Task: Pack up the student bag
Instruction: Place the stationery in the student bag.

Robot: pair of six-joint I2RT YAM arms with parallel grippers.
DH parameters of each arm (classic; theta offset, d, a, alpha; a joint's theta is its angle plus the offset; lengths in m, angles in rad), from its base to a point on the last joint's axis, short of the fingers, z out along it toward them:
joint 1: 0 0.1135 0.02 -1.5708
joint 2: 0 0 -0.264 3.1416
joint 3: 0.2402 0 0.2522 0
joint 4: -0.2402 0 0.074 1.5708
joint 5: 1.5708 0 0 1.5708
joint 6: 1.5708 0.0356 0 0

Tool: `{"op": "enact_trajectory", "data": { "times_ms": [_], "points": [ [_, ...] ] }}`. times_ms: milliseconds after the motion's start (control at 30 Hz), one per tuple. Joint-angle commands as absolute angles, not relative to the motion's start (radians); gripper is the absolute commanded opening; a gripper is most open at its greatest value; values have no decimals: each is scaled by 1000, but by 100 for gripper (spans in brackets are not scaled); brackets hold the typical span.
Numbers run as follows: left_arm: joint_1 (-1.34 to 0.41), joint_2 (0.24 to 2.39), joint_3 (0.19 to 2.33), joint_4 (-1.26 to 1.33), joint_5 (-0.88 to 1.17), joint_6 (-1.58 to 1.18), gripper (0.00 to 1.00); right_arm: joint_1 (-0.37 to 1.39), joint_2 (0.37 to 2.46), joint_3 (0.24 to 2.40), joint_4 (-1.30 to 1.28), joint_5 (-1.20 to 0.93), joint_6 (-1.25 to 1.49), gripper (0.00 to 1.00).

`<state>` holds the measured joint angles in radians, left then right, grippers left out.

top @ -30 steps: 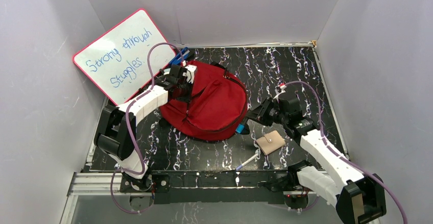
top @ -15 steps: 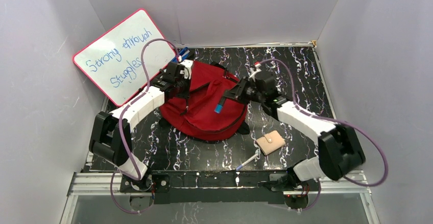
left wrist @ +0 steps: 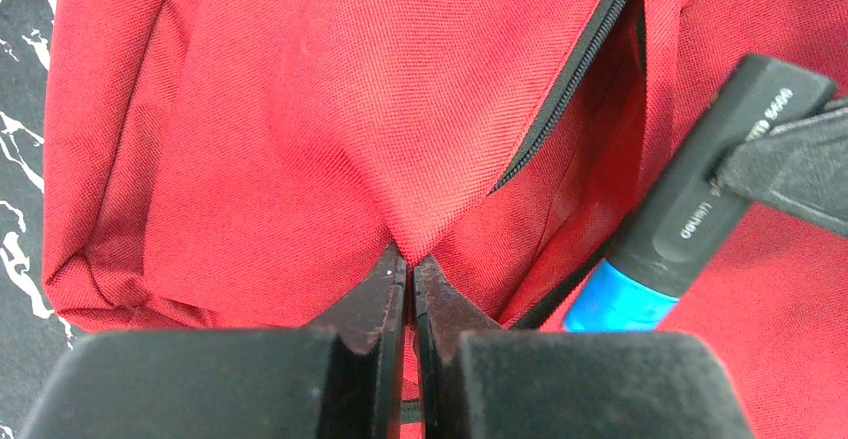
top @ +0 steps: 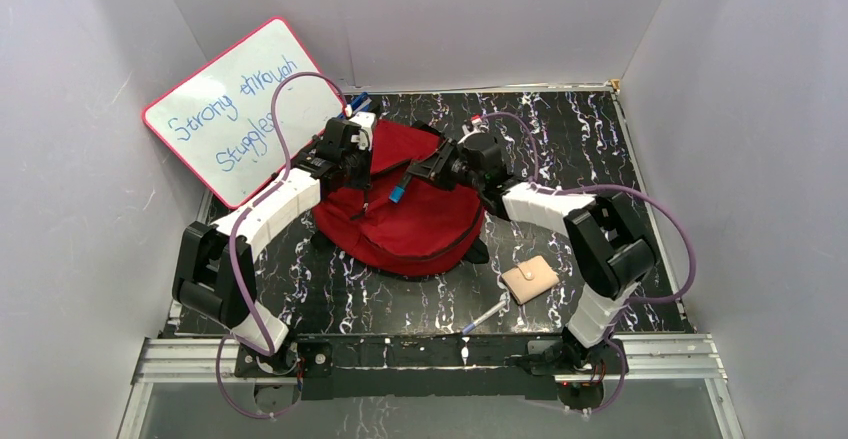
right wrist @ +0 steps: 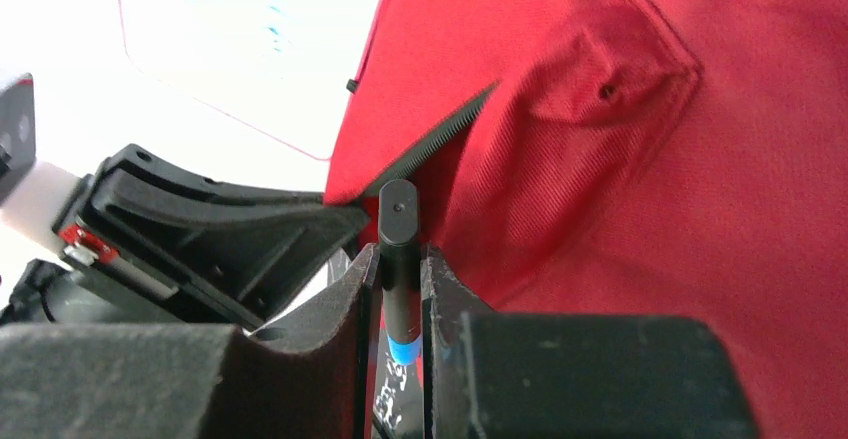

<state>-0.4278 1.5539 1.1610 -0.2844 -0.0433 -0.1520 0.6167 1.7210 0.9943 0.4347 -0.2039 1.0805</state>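
The student bag, dark red with black zippers, lies in the middle of the table. My left gripper is at its upper-left part, shut on a pinch of the red fabric beside the open zipper. My right gripper hangs over the bag's top, shut on a black marker with a blue end. In the right wrist view the marker stands between the fingers, its blue end pointing down. In the left wrist view the marker comes in from the right, close to the opening.
A whiteboard with blue writing leans against the left wall behind the bag. A beige wallet and a pen lie near the front right. A blue item pokes out behind the bag. Grey walls enclose the table.
My right arm swung from the bag's right side up over the bag, carrying the marker. My left gripper closed on the bag's fabric.
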Motion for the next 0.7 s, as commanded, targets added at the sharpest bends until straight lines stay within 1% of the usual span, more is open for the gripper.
{"op": "enact_trajectory", "data": {
  "times_ms": [0, 300, 667],
  "points": [
    [-428, 1482, 1189, -264, -44, -160, 0, 616, 1754, 1092, 580, -185, 1136, 0],
    [-428, 1485, 1190, -256, -19, -174, 0, 635, 1839, 1144, 545, -111, 1120, 0],
    [-428, 1489, 1208, -253, -7, -183, 0, 716, 1888, 1115, 517, -53, 1132, 0]
  ]
}}
